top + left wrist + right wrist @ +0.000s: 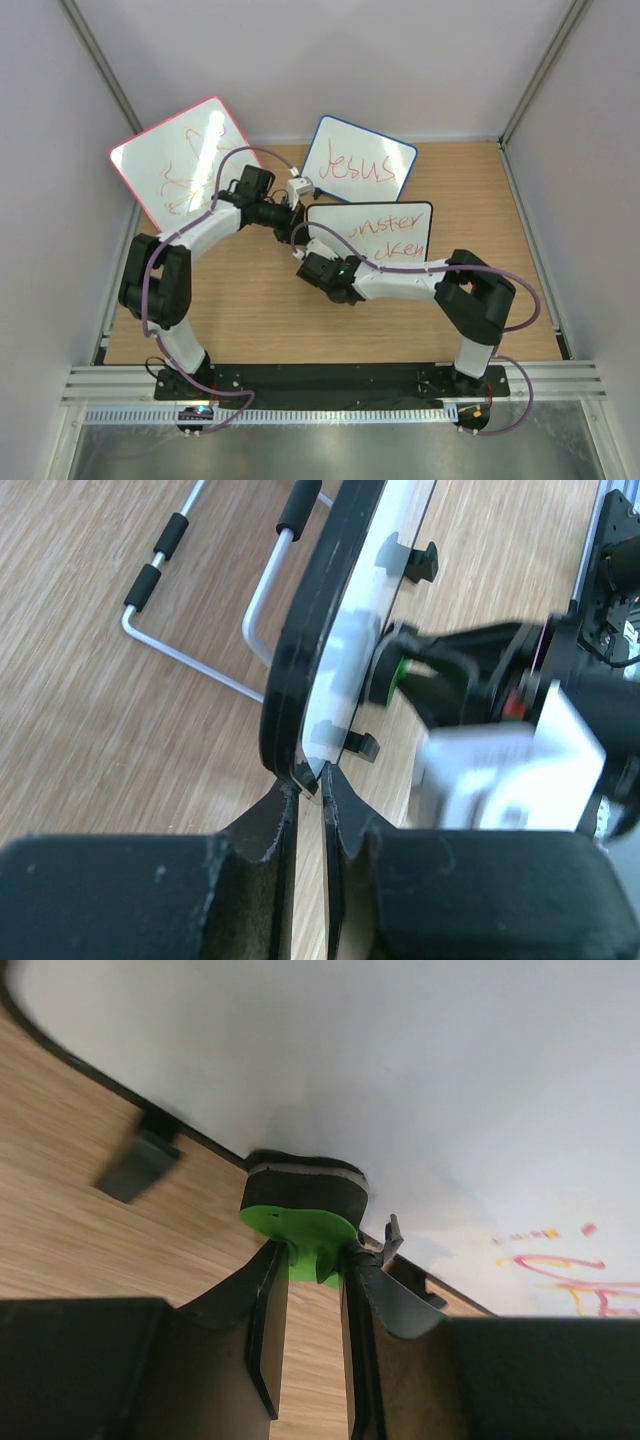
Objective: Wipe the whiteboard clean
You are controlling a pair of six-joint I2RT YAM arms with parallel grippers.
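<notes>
The rectangular white whiteboard with a thin black frame stands just beyond both jaws; we judge it light, stiff, slick and tippy, best held by its frame. Our left gripper pinches that frame's edge; our right gripper clamps the green-backed black felt eraser against its face.
</notes>
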